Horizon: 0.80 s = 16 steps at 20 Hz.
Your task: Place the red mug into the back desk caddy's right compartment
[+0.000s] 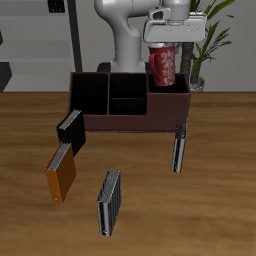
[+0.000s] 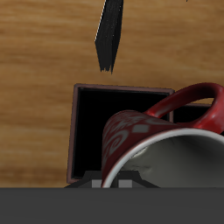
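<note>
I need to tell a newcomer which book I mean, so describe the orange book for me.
Start at the dark brown desk caddy at the table's back. In front of its black-walled end sits a small black book; just nearer the table's front edge is the orange book, the only orange item.

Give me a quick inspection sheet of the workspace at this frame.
Surface: wooden table, no spills seen.
Job's things: red mug held above the right compartment of the back desk caddy; not yet set down.
Clutter: black book, orange book, grey striped book, upright dark book, all in front of the caddy.
Grippers: gripper shut on the mug.
Cables: nothing seen.
Surroundings: potted plant behind the table.
</note>
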Tool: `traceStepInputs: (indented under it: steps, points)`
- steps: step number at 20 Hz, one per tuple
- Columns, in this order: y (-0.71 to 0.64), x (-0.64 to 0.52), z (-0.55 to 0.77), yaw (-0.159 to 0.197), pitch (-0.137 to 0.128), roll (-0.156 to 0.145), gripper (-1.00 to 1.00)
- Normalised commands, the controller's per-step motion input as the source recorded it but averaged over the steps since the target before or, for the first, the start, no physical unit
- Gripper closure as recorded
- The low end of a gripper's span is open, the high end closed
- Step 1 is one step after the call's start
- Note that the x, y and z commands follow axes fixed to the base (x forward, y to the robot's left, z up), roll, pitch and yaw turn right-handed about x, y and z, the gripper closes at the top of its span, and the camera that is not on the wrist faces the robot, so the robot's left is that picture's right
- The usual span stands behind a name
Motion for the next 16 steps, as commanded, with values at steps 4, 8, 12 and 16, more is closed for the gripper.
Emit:
traceStepInputs:
  steps: [4,8,12,16]
  points:
    - [0.12,-0.04,-0.09,0.048,0.018,0.033,1.00]
    - [-0.01,0.09,-0.19,0.019,0.042,-0.007,1.00]
    - [-0.03,0.08,-0.23,-0.001,0.050,-0.010,1.00]
    - [0.03,0.01,-0.31,0.003,0.056,0.016,1.00]
